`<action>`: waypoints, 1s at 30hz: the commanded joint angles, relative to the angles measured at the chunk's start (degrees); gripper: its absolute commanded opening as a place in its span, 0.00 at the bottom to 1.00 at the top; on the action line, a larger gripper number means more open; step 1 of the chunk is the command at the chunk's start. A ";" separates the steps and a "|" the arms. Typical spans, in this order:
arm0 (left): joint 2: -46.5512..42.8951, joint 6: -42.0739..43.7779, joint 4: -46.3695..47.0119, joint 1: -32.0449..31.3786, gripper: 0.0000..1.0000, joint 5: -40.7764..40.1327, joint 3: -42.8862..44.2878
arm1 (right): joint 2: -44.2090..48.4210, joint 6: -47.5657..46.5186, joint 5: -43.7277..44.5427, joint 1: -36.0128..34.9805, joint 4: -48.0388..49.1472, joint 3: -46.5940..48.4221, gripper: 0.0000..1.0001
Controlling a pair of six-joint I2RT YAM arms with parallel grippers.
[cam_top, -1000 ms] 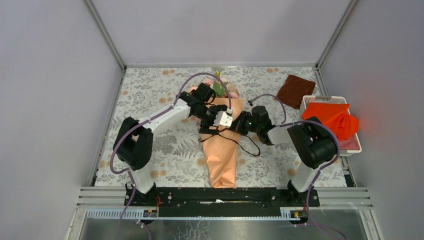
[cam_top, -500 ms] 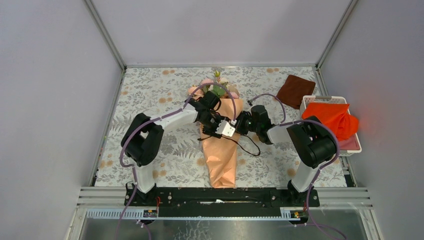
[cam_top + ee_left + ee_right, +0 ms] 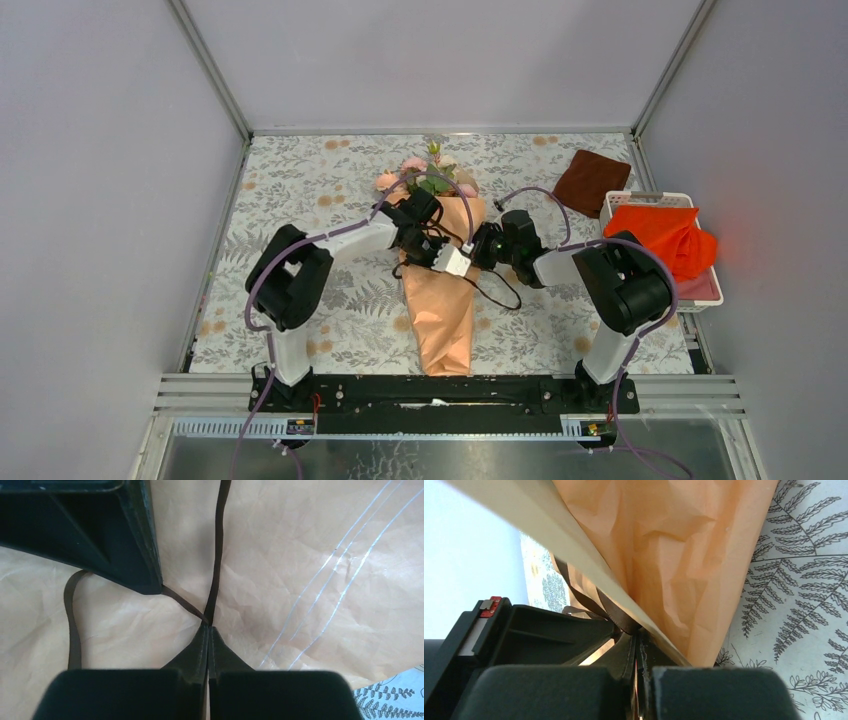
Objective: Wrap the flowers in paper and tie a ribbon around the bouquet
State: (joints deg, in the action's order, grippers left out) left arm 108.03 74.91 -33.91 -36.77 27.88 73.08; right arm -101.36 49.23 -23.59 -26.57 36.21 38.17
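The bouquet (image 3: 440, 305) lies along the middle of the table as a cone of peach-orange paper (image 3: 310, 540). Its pink flowers (image 3: 428, 178) and green leaves point to the far side. The thin dark ribbon (image 3: 218, 555) crosses the cone and trails in loops (image 3: 500, 292) to its right. My left gripper (image 3: 208, 626) is shut on the ribbon where two strands meet, right on the paper. My right gripper (image 3: 636, 634) is shut on the ribbon (image 3: 594, 600) too, at the cone's right edge. In the top view the left gripper (image 3: 452, 258) and right gripper (image 3: 480, 250) almost touch.
A dark brown cloth (image 3: 590, 180) lies at the back right. A white basket (image 3: 700, 292) with a bright orange cloth (image 3: 662, 235) stands at the right wall. Purple cables (image 3: 535, 193) arch over both arms. Grey walls close in the table.
My left gripper has come down over the cone and has shut on the ribbon. The right gripper has stayed shut in place.
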 commanded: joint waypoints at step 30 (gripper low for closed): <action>-4.55 -4.11 -3.28 0.59 0.47 8.21 1.27 | 2.84 -15.53 -11.60 1.70 -25.78 9.71 0.02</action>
State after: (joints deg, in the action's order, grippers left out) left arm 102.91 64.16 -32.75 -35.31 32.62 74.74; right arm -97.08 32.45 -35.14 -25.32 9.58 45.71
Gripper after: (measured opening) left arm 0.433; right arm 0.039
